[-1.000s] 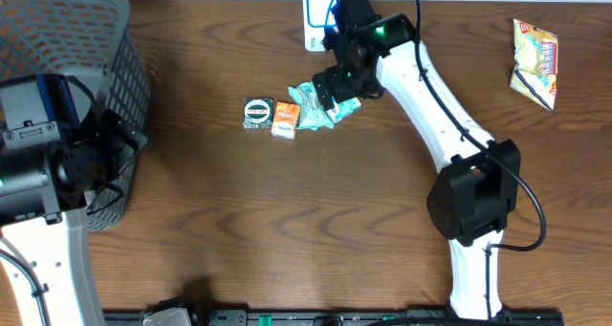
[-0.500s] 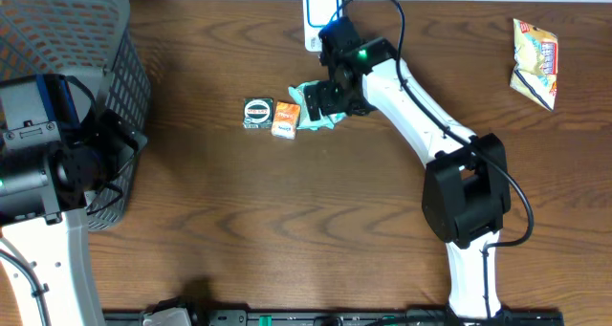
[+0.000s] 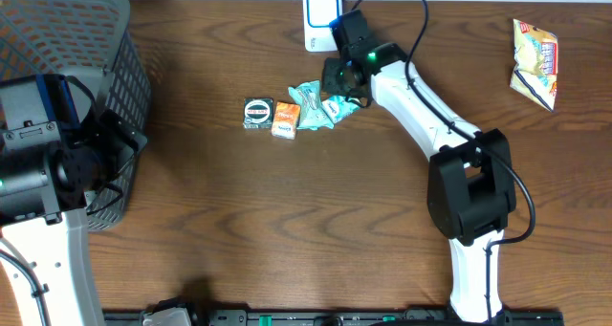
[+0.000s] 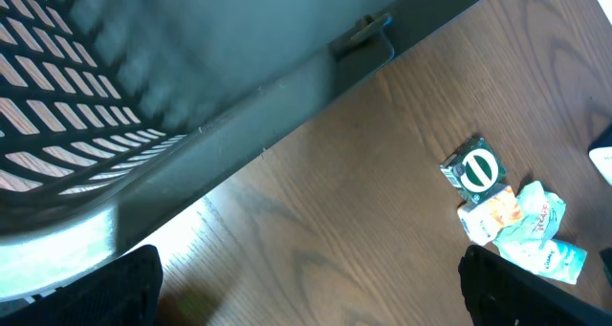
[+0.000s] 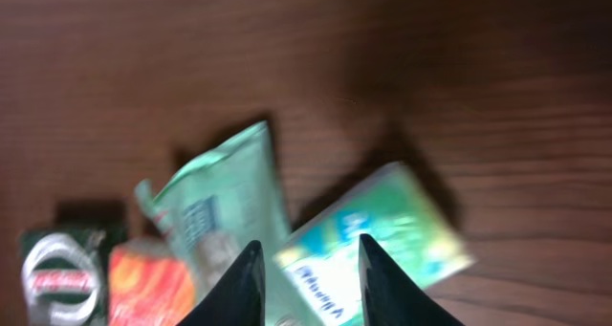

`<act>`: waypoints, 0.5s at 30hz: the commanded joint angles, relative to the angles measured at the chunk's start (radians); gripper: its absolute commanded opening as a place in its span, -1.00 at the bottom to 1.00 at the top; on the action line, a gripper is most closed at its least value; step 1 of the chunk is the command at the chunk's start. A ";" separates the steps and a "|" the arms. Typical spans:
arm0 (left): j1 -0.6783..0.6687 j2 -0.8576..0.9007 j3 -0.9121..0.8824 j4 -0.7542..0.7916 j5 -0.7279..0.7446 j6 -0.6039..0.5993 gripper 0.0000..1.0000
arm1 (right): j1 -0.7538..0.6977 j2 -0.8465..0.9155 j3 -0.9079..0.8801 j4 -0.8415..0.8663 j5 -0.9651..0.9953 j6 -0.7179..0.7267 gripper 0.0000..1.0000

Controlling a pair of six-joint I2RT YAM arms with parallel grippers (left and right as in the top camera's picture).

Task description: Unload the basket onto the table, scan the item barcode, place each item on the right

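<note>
Item: green packet (image 5: 378,235) — near the desk's (image 3: 287,221) far edge, middle; long axis slanting across the jaws.
Right gripper (image 5: 311,249): directly above, half-open astride it — grip unclear.
Nearer arm: right.

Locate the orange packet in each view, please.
Overhead: orange packet mid-table, between the green box and a teal packet.
Left wrist: lower right, just below the green box.
Right wrist: bottom left, right of the green box.
Shared landmark: the green box with the round logo.
</note>
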 commanded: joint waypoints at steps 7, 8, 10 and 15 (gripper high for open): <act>0.006 -0.005 0.011 -0.003 -0.006 -0.004 0.95 | 0.031 0.001 -0.192 0.269 0.074 0.079 -0.69; 0.006 -0.005 0.011 -0.003 -0.006 -0.004 0.95 | 0.037 0.001 -0.222 0.312 0.076 0.078 -0.59; 0.006 -0.005 0.011 -0.003 -0.006 -0.004 0.95 | 0.040 0.001 -0.249 0.334 0.079 0.077 -0.59; 0.006 -0.005 0.011 -0.003 -0.006 -0.004 0.95 | 0.007 -0.023 -0.248 0.205 0.078 0.061 -0.62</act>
